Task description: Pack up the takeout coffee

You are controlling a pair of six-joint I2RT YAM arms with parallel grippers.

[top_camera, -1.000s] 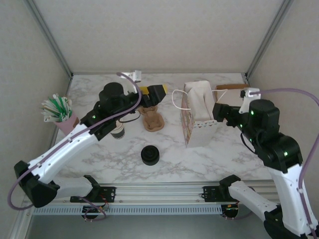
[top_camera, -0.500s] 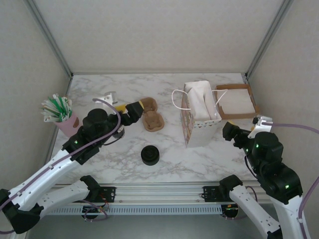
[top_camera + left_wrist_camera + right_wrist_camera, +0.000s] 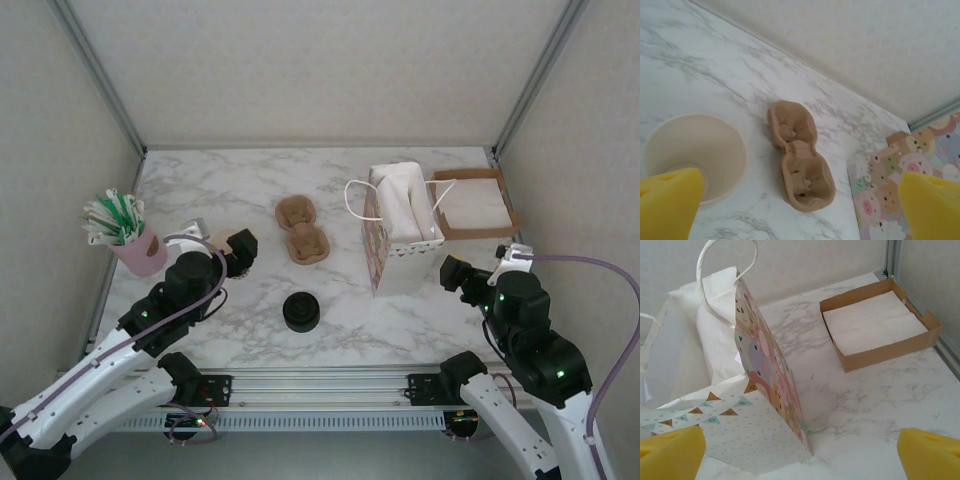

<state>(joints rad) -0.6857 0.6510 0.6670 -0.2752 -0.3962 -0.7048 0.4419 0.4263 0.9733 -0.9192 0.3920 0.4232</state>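
- Left end effector (image 3: 800,210): yellow foam pads spread fully apart, nothing held. It sits high over the near-left of the white marble bench (image 3: 220,180).
- Right end effector (image 3: 800,450): also wide open and empty, near-right, facing the side of the bag.
- Takeout coffee: the small paper cup with a cream inside (image 3: 695,152) stands upright on the bench with no lid on it. It is just beside the left pad, off to the left of that end effector's centreline. I cannot tell whether it is one cup or a stack.
- Key relation: the cup's long axis is vertical and the left arm is clearly the nearer one. The right arm is well apart from the cup, on the far side of the bag. My judgement is that the left end effector must shift left to centre the cup between its pads.
- Low round black plastic lid pile (image 3: 300,312): between the two arms, near the front edge.
- Brown moulded-pulp two-cup carrier (image 3: 799,165): beyond the cup, both wells empty.
- Cartoon-animal-print paper bag (image 3: 770,375): upright and open-topped, right of the carrier.
- Brown cardboard tray of white napkins (image 3: 875,325): far right, behind the bag.
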